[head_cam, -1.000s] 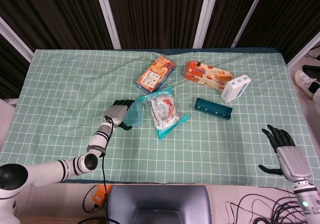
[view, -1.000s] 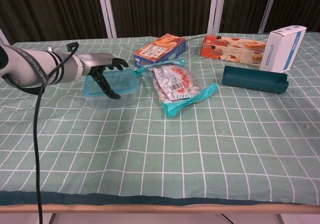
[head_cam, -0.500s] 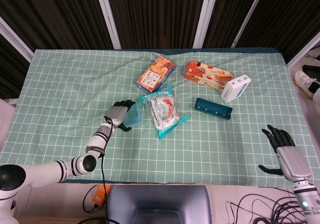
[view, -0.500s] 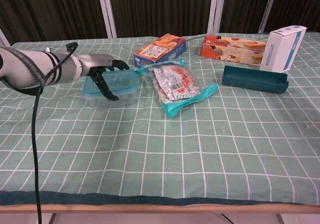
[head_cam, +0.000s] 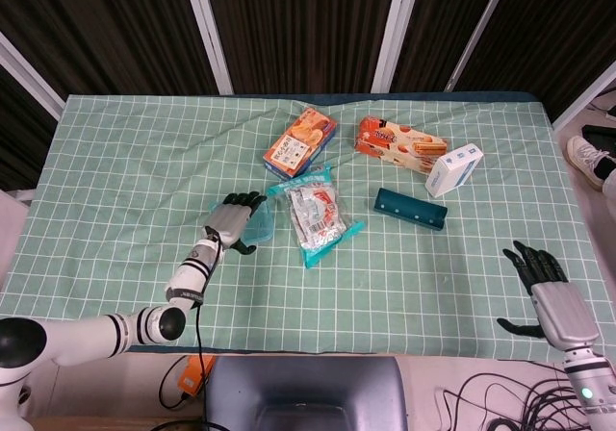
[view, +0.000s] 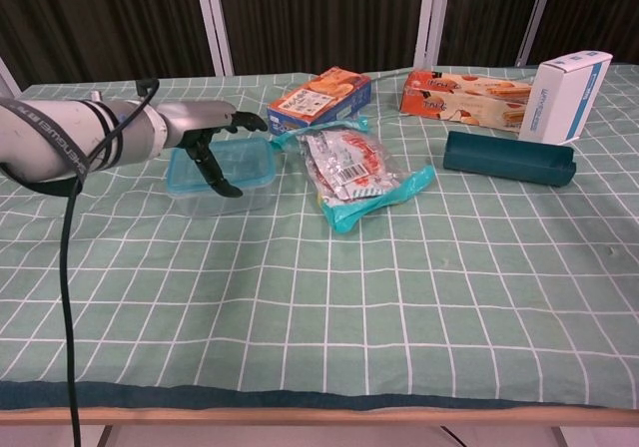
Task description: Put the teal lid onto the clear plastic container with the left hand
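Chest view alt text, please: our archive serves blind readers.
The left robot hand reaches over a clear plastic container topped by a teal lid on a green checked tablecloth. To the right lie a snack bag, a dark teal case and three boxes behind.

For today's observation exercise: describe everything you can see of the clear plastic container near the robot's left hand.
The clear plastic container is a small, shallow, rounded-corner tub of see-through plastic with a teal tint. It sits upright on the green checked tablecloth, beside the teal-edged snack packet. The teal lid appears to lie on its rim, though whether it is pressed shut cannot be told. The left hand reaches over its top from the left, fingers spread above the lid and thumb down its front wall.
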Motion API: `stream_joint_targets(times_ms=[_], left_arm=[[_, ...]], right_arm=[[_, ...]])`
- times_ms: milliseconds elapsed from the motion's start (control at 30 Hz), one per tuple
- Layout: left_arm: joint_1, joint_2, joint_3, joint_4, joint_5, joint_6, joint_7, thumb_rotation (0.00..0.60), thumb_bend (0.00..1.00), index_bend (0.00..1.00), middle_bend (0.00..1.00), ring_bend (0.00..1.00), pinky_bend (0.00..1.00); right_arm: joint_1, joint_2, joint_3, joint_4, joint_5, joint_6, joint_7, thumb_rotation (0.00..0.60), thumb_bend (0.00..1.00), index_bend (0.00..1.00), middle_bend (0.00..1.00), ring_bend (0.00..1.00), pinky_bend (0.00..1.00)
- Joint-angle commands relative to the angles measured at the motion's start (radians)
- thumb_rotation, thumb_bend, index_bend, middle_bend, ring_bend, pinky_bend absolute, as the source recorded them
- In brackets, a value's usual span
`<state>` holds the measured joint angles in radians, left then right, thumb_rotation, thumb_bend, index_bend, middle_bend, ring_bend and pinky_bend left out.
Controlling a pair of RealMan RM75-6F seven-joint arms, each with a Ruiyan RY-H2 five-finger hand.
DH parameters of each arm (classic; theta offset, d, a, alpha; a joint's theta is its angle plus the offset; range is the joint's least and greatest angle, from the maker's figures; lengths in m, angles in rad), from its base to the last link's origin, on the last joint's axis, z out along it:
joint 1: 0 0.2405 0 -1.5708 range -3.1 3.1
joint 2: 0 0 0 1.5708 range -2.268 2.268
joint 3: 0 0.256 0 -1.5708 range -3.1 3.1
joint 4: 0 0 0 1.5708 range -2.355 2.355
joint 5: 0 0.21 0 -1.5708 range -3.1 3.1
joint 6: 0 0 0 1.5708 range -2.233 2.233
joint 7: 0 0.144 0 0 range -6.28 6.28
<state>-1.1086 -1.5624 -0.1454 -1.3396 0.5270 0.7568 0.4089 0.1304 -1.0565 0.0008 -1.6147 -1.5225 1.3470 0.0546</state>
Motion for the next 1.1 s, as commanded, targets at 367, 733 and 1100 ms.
stream_joint_targets(times_ms=[367, 733, 1100], left_arm=[[0.179, 0.088, 0.130, -0.283, 0.308, 0.360, 0.088, 0.600, 0.22, 0.00, 0.24, 0.00, 0.00], [0.244, 0.069, 0.132, -0.260, 0.350, 0.373, 0.115, 0.600, 0.22, 0.00, 0.25, 0.00, 0.00], [0.266, 0.063, 0.105, -0.241, 0.335, 0.330, 0.142, 0.600, 0.22, 0.00, 0.25, 0.00, 0.00]], right_arm=[[0.002, -0.005, -0.009, -0.004, -0.022, 0.001, -0.009, 0.600, 0.16, 0.00, 0.00, 0.00, 0.00], [0.006, -0.009, -0.013, -0.006, -0.028, -0.003, -0.018, 0.600, 0.16, 0.00, 0.00, 0.00, 0.00], [0.005, -0.008, -0.013, -0.007, -0.028, -0.001, -0.020, 0.600, 0.16, 0.00, 0.00, 0.00, 0.00]])
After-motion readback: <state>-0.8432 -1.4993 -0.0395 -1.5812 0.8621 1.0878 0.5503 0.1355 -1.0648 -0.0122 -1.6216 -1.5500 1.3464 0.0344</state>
